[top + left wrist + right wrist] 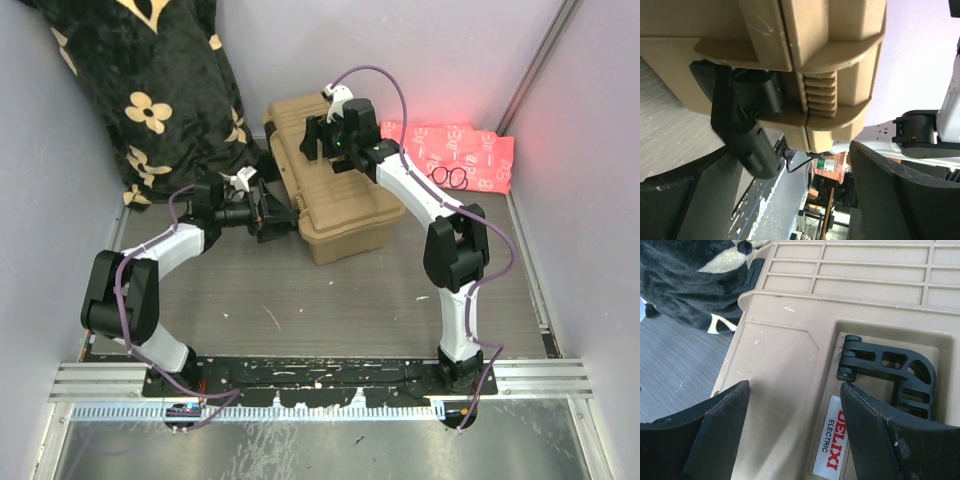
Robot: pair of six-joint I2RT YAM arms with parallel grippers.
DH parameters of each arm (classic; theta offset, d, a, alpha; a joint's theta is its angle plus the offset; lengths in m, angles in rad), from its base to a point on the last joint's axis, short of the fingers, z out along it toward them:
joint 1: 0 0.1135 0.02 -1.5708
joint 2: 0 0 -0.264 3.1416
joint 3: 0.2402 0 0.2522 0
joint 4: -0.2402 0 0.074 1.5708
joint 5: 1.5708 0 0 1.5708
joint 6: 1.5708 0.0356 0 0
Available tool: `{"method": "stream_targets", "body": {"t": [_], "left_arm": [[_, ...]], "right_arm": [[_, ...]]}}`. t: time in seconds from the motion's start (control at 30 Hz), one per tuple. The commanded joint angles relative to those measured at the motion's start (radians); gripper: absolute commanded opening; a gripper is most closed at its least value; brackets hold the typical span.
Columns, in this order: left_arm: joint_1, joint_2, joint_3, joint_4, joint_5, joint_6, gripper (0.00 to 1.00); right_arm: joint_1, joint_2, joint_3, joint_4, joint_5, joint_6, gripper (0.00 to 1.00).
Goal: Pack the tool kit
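The tan toolbox [340,190] stands mid-table with its ribbed lid down. My right gripper [325,135] hovers open over the lid's far end. In the right wrist view its gripper [795,410] straddles bare lid beside the folded black handle [890,372] and a white label [832,445]; nothing sits between the fingers. My left gripper [270,215] is at the box's left side, open. In the left wrist view the gripper [790,200] faces the tan box [840,55] and its black latch [747,125], gripping nothing. No loose pliers or screwdrivers show.
A black floral blanket [150,90] is heaped at the back left, touching the box's corner. A pink patterned cloth [455,155] with black rings [450,177] on it lies at the back right. Grey walls close in on both sides.
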Motion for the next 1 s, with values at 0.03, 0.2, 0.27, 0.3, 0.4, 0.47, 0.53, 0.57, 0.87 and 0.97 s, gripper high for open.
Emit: {"method": "stream_targets", "body": {"t": [0.03, 0.2, 0.27, 0.3, 0.4, 0.47, 0.53, 0.57, 0.87, 0.97], "left_arm": [[-0.01, 0.03, -0.038, 0.328, 0.0, -0.122, 0.86], [-0.019, 0.071, -0.053, 0.517, 0.004, -0.228, 0.86], [-0.019, 0.084, -0.051, 0.56, 0.004, -0.243, 0.86], [-0.019, 0.091, -0.051, 0.576, 0.004, -0.25, 0.86], [-0.023, 0.104, -0.049, 0.603, 0.0, -0.258, 0.86], [-0.024, 0.112, -0.054, 0.605, -0.005, -0.255, 0.86], [-0.026, 0.121, -0.061, 0.61, -0.007, -0.249, 0.86], [-0.027, 0.125, -0.065, 0.611, -0.01, -0.246, 0.86], [-0.026, 0.165, -0.077, 0.683, -0.023, -0.272, 0.86], [-0.027, 0.169, -0.073, 0.711, -0.022, -0.288, 0.82]], "right_arm": [[-0.088, 0.19, -0.211, -0.701, 0.164, 0.09, 0.8], [-0.087, 0.183, -0.218, -0.71, 0.172, 0.084, 0.8], [-0.088, 0.181, -0.214, -0.714, 0.175, 0.082, 0.8], [-0.087, 0.181, -0.212, -0.716, 0.176, 0.082, 0.8], [-0.089, 0.182, -0.206, -0.724, 0.18, 0.08, 0.8], [-0.088, 0.184, -0.2, -0.728, 0.182, 0.079, 0.8], [-0.088, 0.184, -0.197, -0.731, 0.183, 0.079, 0.8], [-0.088, 0.186, -0.196, -0.733, 0.184, 0.079, 0.8], [-0.088, 0.187, -0.191, -0.743, 0.184, 0.075, 0.8], [-0.087, 0.185, -0.194, -0.746, 0.187, 0.071, 0.8]]}}
